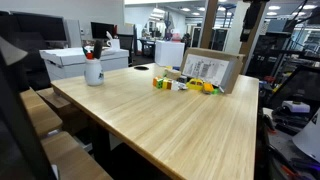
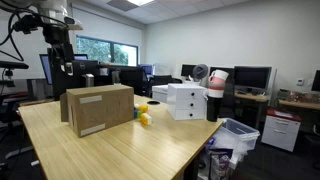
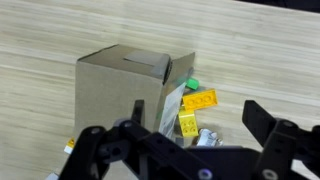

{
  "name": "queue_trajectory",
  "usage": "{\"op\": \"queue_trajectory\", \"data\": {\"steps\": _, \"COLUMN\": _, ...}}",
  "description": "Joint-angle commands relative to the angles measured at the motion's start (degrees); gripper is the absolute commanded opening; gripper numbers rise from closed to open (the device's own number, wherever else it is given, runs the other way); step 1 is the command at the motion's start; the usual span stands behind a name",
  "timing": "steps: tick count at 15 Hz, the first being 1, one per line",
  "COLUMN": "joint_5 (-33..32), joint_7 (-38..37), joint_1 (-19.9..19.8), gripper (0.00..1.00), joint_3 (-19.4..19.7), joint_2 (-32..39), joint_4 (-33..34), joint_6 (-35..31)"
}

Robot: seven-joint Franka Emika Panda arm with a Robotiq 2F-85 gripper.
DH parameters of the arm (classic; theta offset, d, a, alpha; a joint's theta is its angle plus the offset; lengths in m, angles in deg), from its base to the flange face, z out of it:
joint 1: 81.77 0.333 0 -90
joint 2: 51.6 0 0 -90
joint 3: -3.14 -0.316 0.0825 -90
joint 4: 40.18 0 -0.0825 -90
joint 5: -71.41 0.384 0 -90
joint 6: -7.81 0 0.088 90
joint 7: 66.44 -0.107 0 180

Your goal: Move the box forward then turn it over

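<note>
The box [image 1: 212, 70] stands on its edge at the far end of the wooden table, its whitish printed inner face showing. Its plain tan outside with a label shows in an exterior view [image 2: 97, 108]. In the wrist view the box [image 3: 120, 90] lies below and to the left of the jaws. My gripper [image 3: 197, 113] is open and empty, above the toys beside the box. It hangs well above and behind the box in an exterior view [image 2: 63, 52], touching nothing.
Yellow and green toy bricks [image 3: 198, 100] and a small silver piece [image 3: 207, 135] lie against the box, also seen in an exterior view [image 1: 182, 86]. A white mug with pens [image 1: 93, 70] and big white boxes [image 2: 185, 100] stand on the table. A bin [image 2: 236, 135] stands on the floor.
</note>
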Motion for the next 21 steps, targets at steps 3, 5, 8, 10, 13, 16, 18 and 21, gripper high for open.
{"op": "queue_trajectory", "data": {"steps": 3, "joint_5": -0.4, "joint_7": -0.4, "joint_1": 0.7, "gripper": 1.00, "joint_3": 0.6, "joint_2": 0.1, "joint_4": 0.1, "joint_6": 0.2}}
{"op": "queue_trajectory", "data": {"steps": 5, "joint_5": -0.4, "joint_7": -0.4, "joint_1": 0.7, "gripper": 1.00, "joint_3": 0.6, "joint_2": 0.1, "joint_4": 0.1, "joint_6": 0.2}}
{"op": "queue_trajectory", "data": {"steps": 8, "joint_5": -0.4, "joint_7": -0.4, "joint_1": 0.7, "gripper": 1.00, "joint_3": 0.6, "joint_2": 0.1, "joint_4": 0.1, "joint_6": 0.2}}
{"op": "queue_trajectory", "data": {"steps": 10, "joint_5": -0.6, "joint_7": -0.5, "joint_1": 0.7, "gripper": 1.00, "joint_3": 0.5, "joint_2": 0.4, "joint_4": 0.0, "joint_6": -0.1}}
{"op": "queue_trajectory", "data": {"steps": 13, "joint_5": -0.5, "joint_7": -0.6, "joint_1": 0.8, "gripper": 1.00, "joint_3": 0.4, "joint_2": 1.1, "joint_4": -0.9, "joint_6": -2.3}}
{"op": "queue_trajectory", "data": {"steps": 16, "joint_5": -0.4, "joint_7": -0.2, "joint_1": 1.2, "gripper": 1.00, "joint_3": 0.4, "joint_2": 2.4, "joint_4": -1.3, "joint_6": -3.7}}
{"op": "queue_trajectory", "data": {"steps": 18, "joint_5": -2.4, "joint_7": -1.5, "joint_1": 0.5, "gripper": 1.00, "joint_3": -0.8, "joint_2": 2.8, "joint_4": -2.1, "joint_6": -7.0}}
{"op": "queue_trajectory", "data": {"steps": 21, "joint_5": -6.8, "joint_7": -3.6, "joint_1": -0.5, "gripper": 1.00, "joint_3": -2.2, "joint_2": 3.7, "joint_4": -3.4, "joint_6": -11.4}}
